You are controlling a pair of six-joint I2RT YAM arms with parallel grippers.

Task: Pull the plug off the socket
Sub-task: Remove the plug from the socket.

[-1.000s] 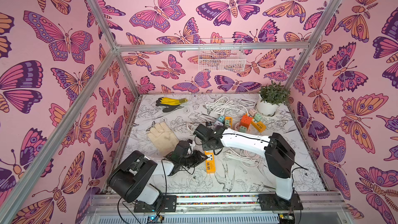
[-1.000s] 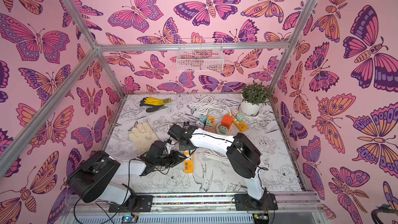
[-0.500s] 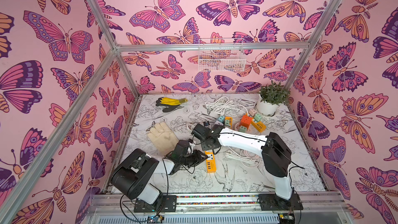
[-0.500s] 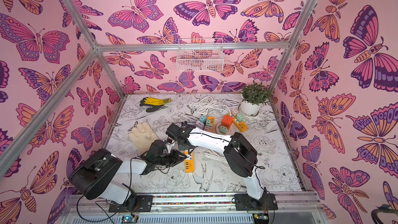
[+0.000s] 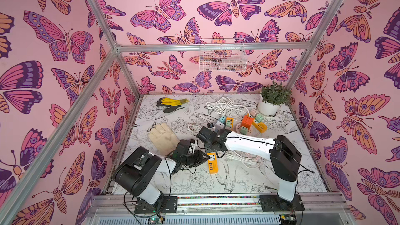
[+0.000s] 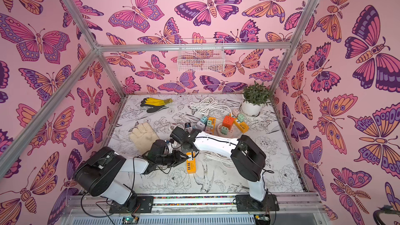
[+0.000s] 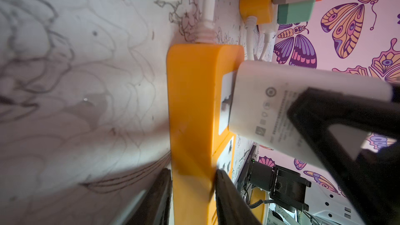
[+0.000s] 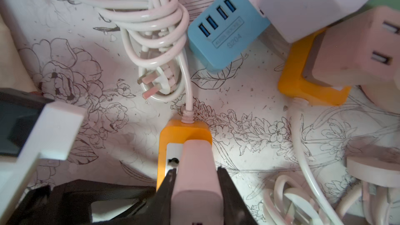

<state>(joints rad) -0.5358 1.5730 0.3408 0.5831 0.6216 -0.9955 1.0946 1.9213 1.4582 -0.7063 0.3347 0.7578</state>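
Bracing and pulling looked to be the step in hand. The left gripper was clamped on the edge of the orange power strip, steadying it. The right gripper was closed tight on the white plug, reaching down over the strip. The plug sat at the strip's cord end, against its socket face and tilted a little, not yet clear of it. I reckoned the next move called for a straight pull away from the strip's face, with the left grip holding firm so the strip did not lift along.
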